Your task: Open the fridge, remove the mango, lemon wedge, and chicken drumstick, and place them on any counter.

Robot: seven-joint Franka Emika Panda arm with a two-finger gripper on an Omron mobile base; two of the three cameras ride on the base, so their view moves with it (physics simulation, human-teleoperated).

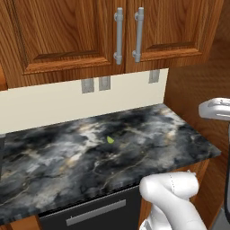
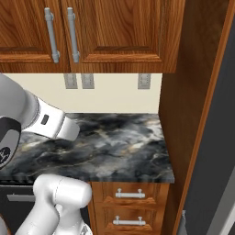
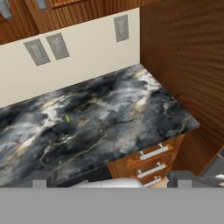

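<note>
The lemon wedge (image 1: pixel 110 139), a tiny yellow-green piece, lies alone near the middle of the black marbled counter (image 1: pixel 157 130). The hand view looks down on the same wedge (image 3: pixel 68 117) and counter (image 3: pixel 131 105) from above. My gripper (image 3: pixel 114 178) hangs well above the counter's front edge, open, its two grey fingertips (image 3: pixel 43 177) far apart with nothing between them. The fridge (image 2: pixel 218 151) shows as a dark grey upright slab at the far right, beyond a wooden side panel. The mango and the chicken drumstick are out of view.
Wooden upper cabinets (image 1: pixel 67 36) with grey bar handles hang over the counter. Wall outlets (image 1: pixel 95 84) sit on the cream backsplash. A tall wooden panel (image 2: pixel 183 114) closes the counter's right end. Below are drawers (image 2: pixel 131 194) and a dark appliance front (image 1: pixel 90 211).
</note>
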